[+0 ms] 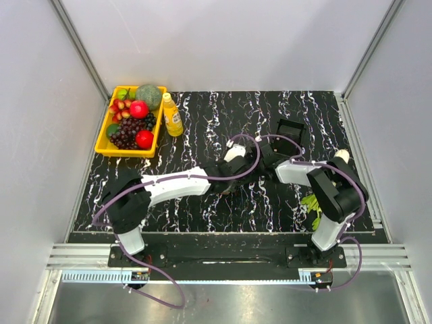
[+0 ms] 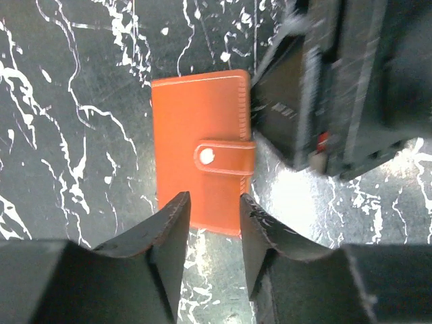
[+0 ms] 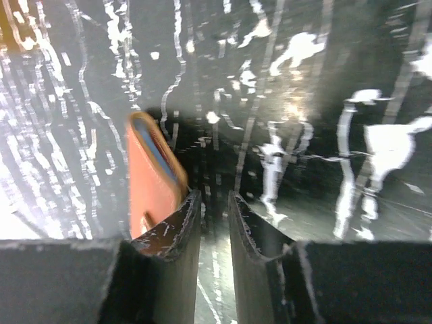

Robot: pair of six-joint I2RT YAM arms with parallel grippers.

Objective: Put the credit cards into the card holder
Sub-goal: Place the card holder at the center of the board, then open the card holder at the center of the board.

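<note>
You are looking at the card holder (image 2: 202,152) lying near the middle of the black, white-veined desk (image 1: 202,121), at the spot where the 2 arms are meeting. In the top view the wrists are covering it, so you are relying on the wrist cameras. In the left wrist view it is lying flat and closed, its strap with 1 round snap reaching across the orange-brown face. The left fingers (image 2: 169,236) are standing apart over its near end. The gap between them is narrower than the holder, and they are pinching nothing. The dark, blurred head of the right arm (image 1: 331,189) is sitting just beside the holder's strap edge. In the right wrist view the right fingers (image 3: 256,236) are showing a narrow open slot holding only bare desk. The holder is sitting outside that slot, against the outer face of 1 finger. You are seeing it edge-on there, with a bluish line running along its rim. You cannot tell whether that finger is actually pressing on it. At the far left corner, a yellow tray (image 1: 101,143) is carrying fruit, with 1 yellow bottle (image 1: 172,115) standing just beside it. A black box (image 1: 290,128) is sitting beyond the right arm, and a small green item (image 1: 312,202) is lying near that arm's base.
</note>
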